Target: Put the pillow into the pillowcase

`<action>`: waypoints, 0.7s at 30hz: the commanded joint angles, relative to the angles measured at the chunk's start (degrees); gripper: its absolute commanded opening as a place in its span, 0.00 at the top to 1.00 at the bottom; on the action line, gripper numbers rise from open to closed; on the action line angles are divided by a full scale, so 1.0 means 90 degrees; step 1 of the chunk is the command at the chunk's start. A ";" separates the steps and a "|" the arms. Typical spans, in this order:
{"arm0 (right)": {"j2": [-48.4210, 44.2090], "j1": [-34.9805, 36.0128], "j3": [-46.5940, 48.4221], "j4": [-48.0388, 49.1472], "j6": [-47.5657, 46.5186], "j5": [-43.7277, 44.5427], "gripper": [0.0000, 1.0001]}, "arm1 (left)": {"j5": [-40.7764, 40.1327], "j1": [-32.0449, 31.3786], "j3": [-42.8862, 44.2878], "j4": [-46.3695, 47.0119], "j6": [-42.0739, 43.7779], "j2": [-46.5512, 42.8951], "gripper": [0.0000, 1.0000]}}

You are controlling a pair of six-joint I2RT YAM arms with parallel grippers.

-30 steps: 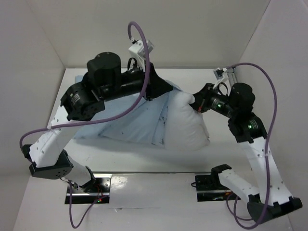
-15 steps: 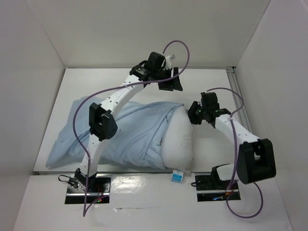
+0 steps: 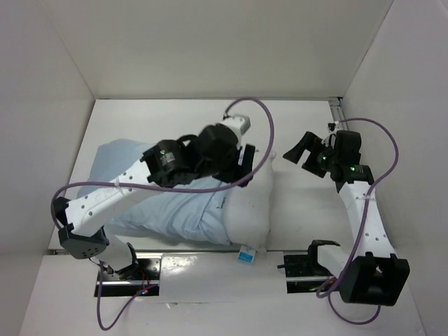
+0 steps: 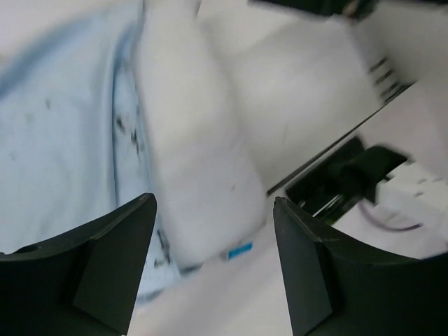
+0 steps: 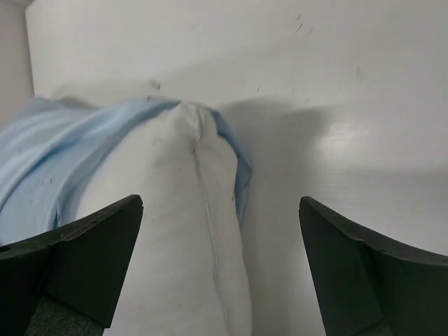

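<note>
The pillowcase (image 3: 150, 210) lies flat across the left and middle of the table, light blue and speckled. The white pillow (image 3: 253, 206) is mostly inside it, and its plump right end sticks out of the mouth. My left gripper (image 3: 246, 162) hovers open above that mouth; in the left wrist view its gripper (image 4: 215, 203) holds nothing, with the pillow (image 4: 196, 140) and pillowcase (image 4: 56, 133) below. My right gripper (image 3: 297, 152) stands open just right of the pillow's far corner. In the right wrist view its gripper (image 5: 220, 203) is empty over the pillow (image 5: 175, 238), and the pillowcase (image 5: 77, 150) edge wraps the corner.
A small blue tag (image 3: 246, 255) hangs from the pillow's near corner at the table's front edge. Both arm base plates (image 3: 308, 269) sit along that edge. White walls enclose three sides, and a metal rail (image 3: 336, 105) stands in the back right corner.
Both grippers have opened and let go of the fabric. The left gripper came down and nearer over the pillowcase mouth. The right gripper drew back to the right, off the pillow.
</note>
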 commanded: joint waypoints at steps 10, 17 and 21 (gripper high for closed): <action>-0.1045 0.0383 -0.0871 -0.1317 -0.0646 -0.1346 0.00 | -0.2776 -0.1434 -0.1593 -0.3043 -0.3720 0.0615 0.19; -0.0977 0.0938 -0.1797 -0.0355 -0.0346 -0.2390 0.00 | -0.2776 -0.1434 -0.1810 -0.3044 -0.3994 0.0849 0.45; -0.0850 0.2090 -0.2520 0.1627 0.0912 -0.2392 0.12 | -0.2776 -0.1434 -0.1166 -0.2888 -0.3429 0.1113 1.00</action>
